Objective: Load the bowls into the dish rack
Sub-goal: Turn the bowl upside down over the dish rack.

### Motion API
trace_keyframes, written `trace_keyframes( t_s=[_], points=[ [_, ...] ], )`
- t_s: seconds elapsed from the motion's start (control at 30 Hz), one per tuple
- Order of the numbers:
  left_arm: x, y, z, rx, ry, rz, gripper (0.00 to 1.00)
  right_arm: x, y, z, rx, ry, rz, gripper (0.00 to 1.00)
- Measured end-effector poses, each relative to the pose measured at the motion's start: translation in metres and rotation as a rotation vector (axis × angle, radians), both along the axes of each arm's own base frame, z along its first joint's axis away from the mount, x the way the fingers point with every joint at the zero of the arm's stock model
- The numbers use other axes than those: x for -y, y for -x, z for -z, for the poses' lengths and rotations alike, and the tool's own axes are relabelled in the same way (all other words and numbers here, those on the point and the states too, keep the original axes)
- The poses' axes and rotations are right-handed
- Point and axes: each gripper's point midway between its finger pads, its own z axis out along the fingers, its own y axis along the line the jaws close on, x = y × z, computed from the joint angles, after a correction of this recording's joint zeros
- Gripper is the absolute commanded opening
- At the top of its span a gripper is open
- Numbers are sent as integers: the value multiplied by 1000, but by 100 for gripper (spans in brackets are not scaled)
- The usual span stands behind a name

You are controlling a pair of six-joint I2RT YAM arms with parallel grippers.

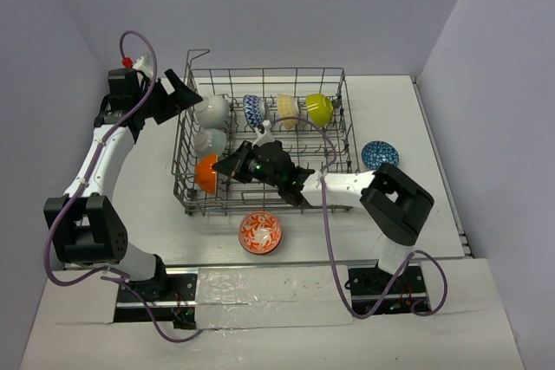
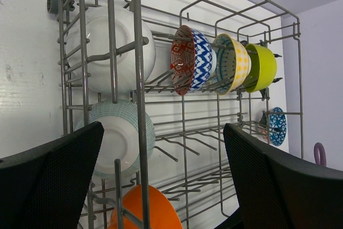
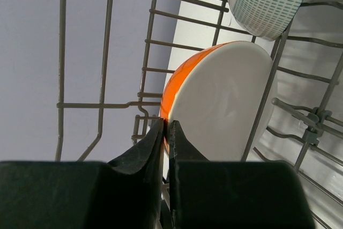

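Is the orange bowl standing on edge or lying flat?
On edge: the orange bowl turns its white inside sideways among the dish rack wires, its rim pinched by the right gripper.

Your top view looks down from behind the arm bases (image 1: 381, 280). The left wrist view faces the grey wire dish rack (image 2: 137, 79) from just outside; the right sits inside. All share the orange round bowl (image 3: 178, 76).
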Motion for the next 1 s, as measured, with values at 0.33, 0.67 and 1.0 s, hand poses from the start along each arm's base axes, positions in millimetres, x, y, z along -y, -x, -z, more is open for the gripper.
trace_keyframes(
  t_s=[0.33,0.67,1.0],
  points=[
    [0,0,0,0,1,2,99,8,2,3,0,38,11,7],
    [1,0,0,0,1,4,99,14,2,12,7,98,19,23],
    [1,0,0,-1,1,4,99,31,0,43,-26,214,39,26]
  ],
)
